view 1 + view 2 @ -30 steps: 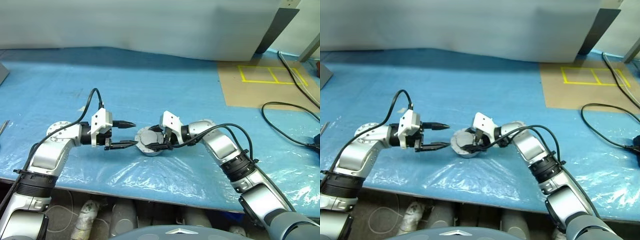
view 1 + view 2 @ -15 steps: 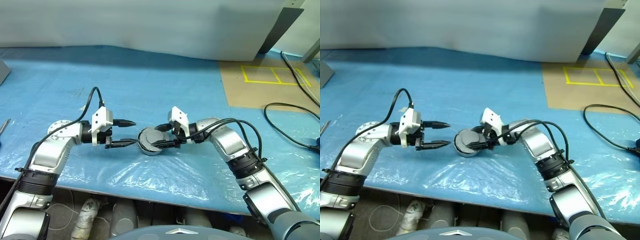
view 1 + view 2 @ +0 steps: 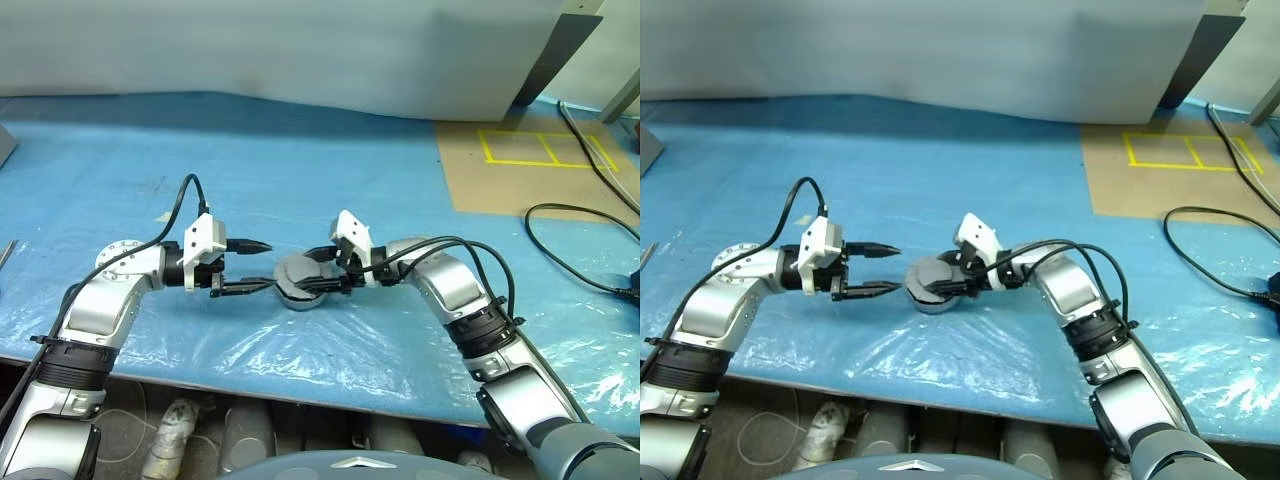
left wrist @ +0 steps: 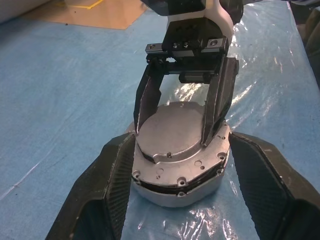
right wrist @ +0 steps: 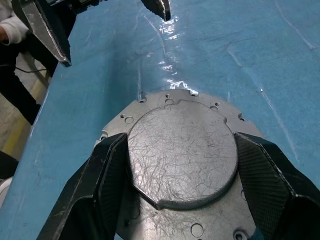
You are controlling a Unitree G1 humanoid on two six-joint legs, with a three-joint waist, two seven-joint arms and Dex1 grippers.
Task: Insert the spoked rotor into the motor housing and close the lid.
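The grey motor housing (image 4: 175,189) sits on the blue sheet at the table's centre. A grey lid (image 5: 182,155) with a raised round disc sits tilted on top of it. My right gripper (image 3: 312,275) reaches in from the right, shut on the lid, one finger against each side of the raised disc. From the left, my left gripper (image 3: 268,266) faces the housing and stands open. Its fingertips (image 4: 122,165) flank the housing's near side and hold nothing. The spoked rotor is hidden.
Black cables (image 3: 580,240) trail over the table's right side. A brown board with yellow tape (image 3: 530,165) lies at the back right. The sheet-covered table's front edge (image 3: 300,390) runs just below the arms. A person's sleeve (image 5: 10,30) shows beyond that edge.
My right wrist has rolled, and the lid in it is still tilted on the housing. The left gripper has kept still.
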